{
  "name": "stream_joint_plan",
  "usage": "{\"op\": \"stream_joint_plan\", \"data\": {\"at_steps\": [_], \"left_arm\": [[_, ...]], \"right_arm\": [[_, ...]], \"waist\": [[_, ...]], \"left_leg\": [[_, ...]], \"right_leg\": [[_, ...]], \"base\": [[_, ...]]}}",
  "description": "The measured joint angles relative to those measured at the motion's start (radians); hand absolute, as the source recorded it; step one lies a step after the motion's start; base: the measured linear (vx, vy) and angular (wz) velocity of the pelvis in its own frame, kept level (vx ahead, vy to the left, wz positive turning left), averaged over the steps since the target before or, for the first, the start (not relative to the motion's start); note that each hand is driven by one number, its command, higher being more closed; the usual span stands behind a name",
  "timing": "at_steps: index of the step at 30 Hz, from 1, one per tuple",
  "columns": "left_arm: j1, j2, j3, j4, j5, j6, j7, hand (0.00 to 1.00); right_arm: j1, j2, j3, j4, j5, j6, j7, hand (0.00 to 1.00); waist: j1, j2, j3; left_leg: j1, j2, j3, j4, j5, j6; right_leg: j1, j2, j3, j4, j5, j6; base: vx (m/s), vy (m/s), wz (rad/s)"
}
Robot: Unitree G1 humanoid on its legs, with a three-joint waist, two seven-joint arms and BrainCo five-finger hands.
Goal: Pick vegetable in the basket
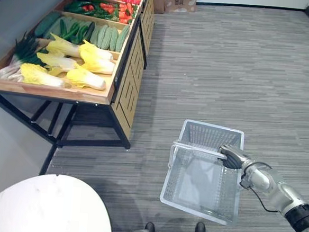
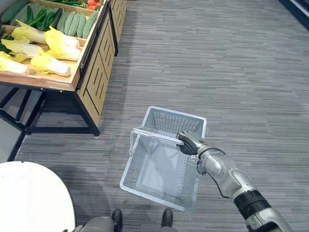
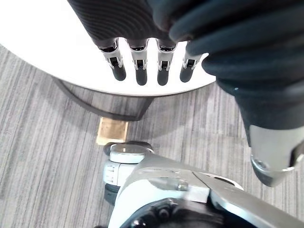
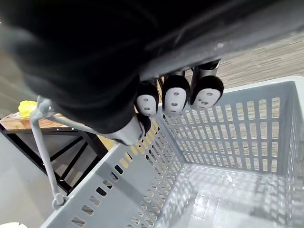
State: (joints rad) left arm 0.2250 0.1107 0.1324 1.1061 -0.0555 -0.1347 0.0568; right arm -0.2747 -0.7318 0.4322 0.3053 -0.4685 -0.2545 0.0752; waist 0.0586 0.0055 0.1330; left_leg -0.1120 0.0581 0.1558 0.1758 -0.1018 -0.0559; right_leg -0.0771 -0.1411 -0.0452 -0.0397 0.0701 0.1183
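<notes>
Well: right robot hand [image 1: 231, 156] curled tight round handle [image 1: 195, 147] of empty grey basket [image 1: 212, 136]. Left robot hand [image 3: 141, 71] slack, fingers straight, holding nothing. Cabbages [image 1: 97, 61] on wooden stand [image 1: 50, 91], well apart from basket (light, leafy, likely bruisable). Take firm white stalk end, not leaves.

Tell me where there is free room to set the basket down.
Free: the carpet floor between the wooden stand and the basket, and the white round table. Crowded: the stand's trays, packed with cabbages and cucumbers.
</notes>
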Motion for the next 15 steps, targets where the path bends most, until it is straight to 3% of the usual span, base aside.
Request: {"op": "stream_joint_plan", "data": {"at_steps": [7, 8, 10, 12, 14, 15], "left_arm": [[-0.008, 0.020, -0.050, -0.003, 0.001, -0.001, -0.003, 0.00], [-0.008, 0.024, -0.061, -0.003, 0.000, -0.001, -0.002, 0.00], [-0.009, 0.028, -0.076, -0.002, 0.000, 0.001, 0.000, 0.00], [-0.008, 0.051, -0.105, -0.001, 0.000, 0.004, 0.006, 0.00], [-0.006, 0.070, -0.127, -0.003, 0.000, 0.005, 0.004, 0.00], [-0.013, 0.073, -0.132, -0.005, 0.000, 0.007, 0.004, 0.00]], "right_arm": [[0.078, 0.024, -0.039, 0.004, 0.004, 0.002, 0.000, 1.00], [0.109, 0.025, -0.054, 0.005, 0.000, 0.005, 0.001, 1.00], [0.127, 0.034, -0.070, 0.020, -0.004, 0.012, 0.001, 1.00], [0.130, 0.050, -0.075, 0.025, -0.006, 0.026, 0.001, 1.00], [0.145, 0.076, -0.102, 0.026, -0.006, 0.026, 0.000, 1.00], [0.148, 0.093, -0.122, 0.025, -0.006, 0.026, -0.001, 1.00]], "waist": [[0.009, -0.018, 0.002], [0.008, -0.025, 0.007], [0.011, -0.020, 0.006], [-0.002, -0.018, 0.021], [-0.017, -0.021, 0.037], [-0.029, -0.031, 0.035]], "left_leg": [[0.032, -0.027, 0.025, 0.011, -0.053, 0.039], [0.032, -0.037, 0.007, 0.033, -0.088, 0.070], [0.053, -0.038, -0.004, 0.038, -0.119, 0.116], [0.106, -0.028, 0.001, 0.015, -0.135, 0.143], [0.161, -0.022, -0.003, -0.010, -0.136, 0.163], [0.174, -0.020, -0.004, -0.018, -0.141, 0.170]], "right_leg": [[-0.003, -0.015, 0.031, 0.029, -0.020, 0.020], [-0.037, -0.018, 0.042, 0.122, -0.064, 0.024], [-0.087, -0.015, 0.035, 0.251, -0.086, 0.018], [-0.185, -0.025, -0.038, 0.508, -0.053, -0.045], [-0.231, -0.050, -0.088, 0.629, -0.030, -0.097], [-0.245, -0.064, -0.123, 0.630, -0.056, -0.098]], "base": [[0.00, 0.062, -0.19], [-0.01, 0.070, -0.15], [-0.02, 0.059, -0.37], [-0.04, 0.056, -0.36], [0.07, 0.048, -0.08], [0.11, 0.050, -0.04]]}}
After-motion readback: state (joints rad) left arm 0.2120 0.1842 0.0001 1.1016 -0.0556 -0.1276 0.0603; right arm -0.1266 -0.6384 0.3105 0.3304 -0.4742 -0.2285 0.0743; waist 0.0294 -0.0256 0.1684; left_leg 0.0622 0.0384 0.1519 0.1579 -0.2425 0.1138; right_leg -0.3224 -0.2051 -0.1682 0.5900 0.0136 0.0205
